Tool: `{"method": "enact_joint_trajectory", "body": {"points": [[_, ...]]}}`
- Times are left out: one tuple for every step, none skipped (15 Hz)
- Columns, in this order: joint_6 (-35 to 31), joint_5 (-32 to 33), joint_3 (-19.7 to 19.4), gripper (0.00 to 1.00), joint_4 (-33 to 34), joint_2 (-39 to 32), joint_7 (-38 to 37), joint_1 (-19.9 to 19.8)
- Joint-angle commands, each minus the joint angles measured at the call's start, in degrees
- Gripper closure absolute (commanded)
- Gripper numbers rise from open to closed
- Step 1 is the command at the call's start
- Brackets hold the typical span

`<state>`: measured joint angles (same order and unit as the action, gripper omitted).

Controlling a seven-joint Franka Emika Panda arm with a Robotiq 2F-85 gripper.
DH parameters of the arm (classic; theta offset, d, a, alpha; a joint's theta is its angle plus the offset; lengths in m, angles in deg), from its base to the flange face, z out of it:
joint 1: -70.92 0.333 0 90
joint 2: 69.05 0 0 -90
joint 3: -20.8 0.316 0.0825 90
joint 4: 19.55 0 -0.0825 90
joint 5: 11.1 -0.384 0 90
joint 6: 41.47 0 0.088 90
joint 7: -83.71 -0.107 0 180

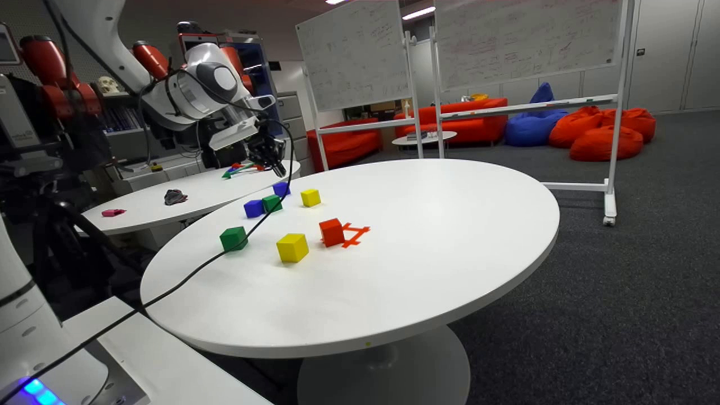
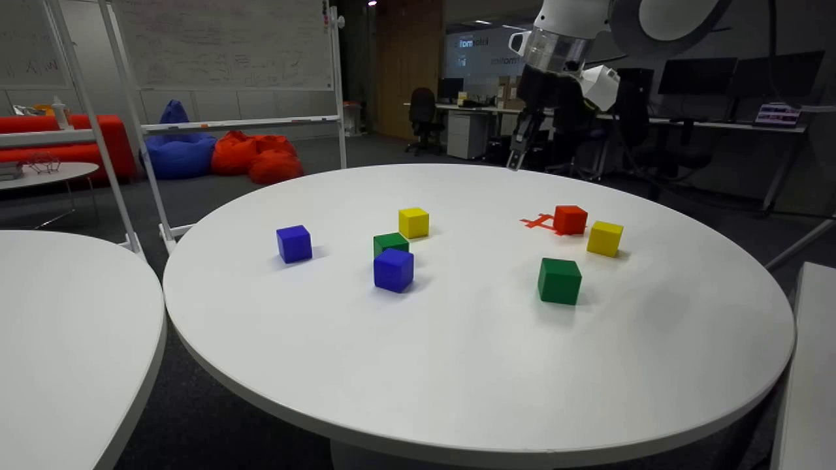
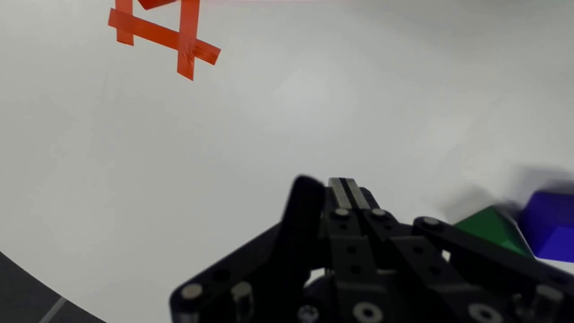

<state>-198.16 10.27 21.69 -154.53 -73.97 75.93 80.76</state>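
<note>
seven plain-faced cubes point(image 2: 413, 223) show four solid colors.

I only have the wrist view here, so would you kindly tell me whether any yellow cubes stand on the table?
Observer: Yes, two show in both exterior views: a yellow cube and a second yellow cube.
Operator: Thank you; are we touching down at all, or raised?
Observer: Raised; in an exterior view the tip of the tool hangs above the table without touching it.
</note>
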Motion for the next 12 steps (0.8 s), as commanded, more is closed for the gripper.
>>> {"method": "enact_joint_trajectory", "body": {"points": [[-3.67,-5.39,1.40,1.00,-3.52,2.42,5.96,-2.31],[-2.32,-0.58,0.10,1.00,-3.05,2.67,0.52,-1.85],[-2.07,-3.54,1.25,0.99,-0.95,0.13,3.66,-1.89],[-2.06,-2.71,0.97,0.99,-0.95,0.18,2.60,-1.97],[-2.09,-2.21,0.83,0.99,-0.95,0.23,1.95,-2.01],[-2.08,-2.07,0.81,1.00,-0.96,0.29,1.75,-2.02],[-0.98,-1.14,0.50,1.00,-0.09,-0.42,0.08,-1.91],[-0.20,-0.64,0.11,1.00,0.80,-1.52,-1.11,-1.97],[0.24,-0.08,-0.48,1.00,1.50,-2.68,-2.55,-2.15],[0.97,0.24,-1.17,1.00,1.96,-3.53,-4.01,-2.42],[1.36,-0.04,-1.75,1.00,2.22,-4.23,-4.92,-2.68],[1.64,-0.62,-2.40,1.00,2.41,-5.04,-5.39,-3.12]]}}
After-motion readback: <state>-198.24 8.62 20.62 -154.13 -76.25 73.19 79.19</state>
